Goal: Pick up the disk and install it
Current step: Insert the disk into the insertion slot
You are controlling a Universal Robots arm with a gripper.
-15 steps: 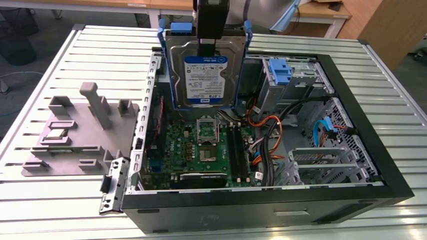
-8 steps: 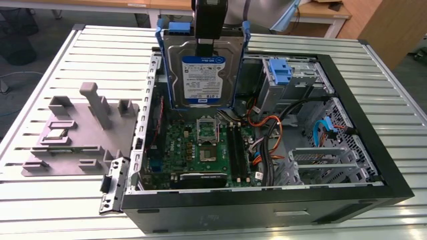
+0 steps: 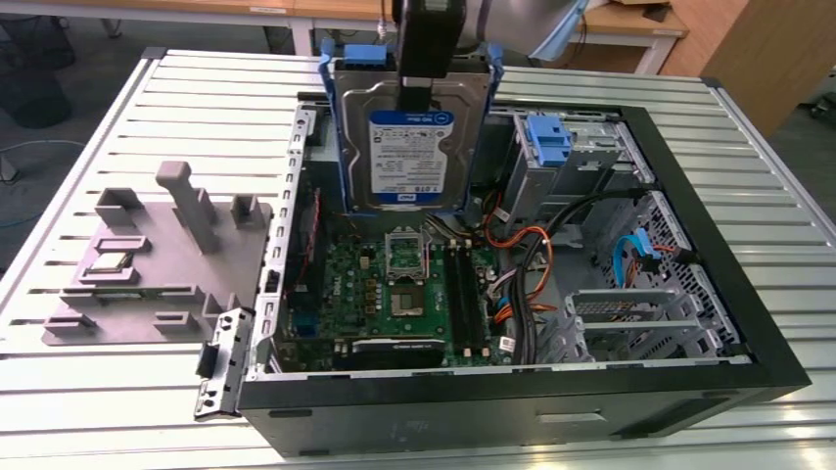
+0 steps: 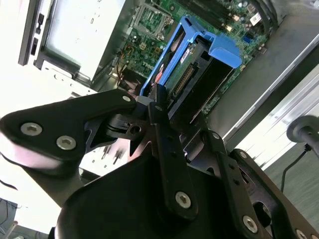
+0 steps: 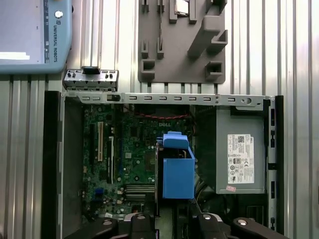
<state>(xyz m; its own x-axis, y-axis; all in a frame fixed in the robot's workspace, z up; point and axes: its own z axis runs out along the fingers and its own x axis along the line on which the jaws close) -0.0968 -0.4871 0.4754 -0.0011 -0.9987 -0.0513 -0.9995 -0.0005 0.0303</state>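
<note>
Now: jaws clamped on disk (image 3: 411,147), pinching its flat faces at upper end. Disk hangs upright, long axis vertical, label facing exterior view, blue rails along both edges. Lower end over open interior of case (image 3: 523,416), above far part of motherboard (image 3: 392,294); whether it dips below case rim, cannot tell. Bay with blue latch (image 3: 551,142) in case's far corner, exterior view's right: beside disk, not beneath it.

Slatted metal table (image 3: 117,392); wooden desks (image 3: 640,24) behind it; grey floor (image 3: 808,166) beyond.
</note>
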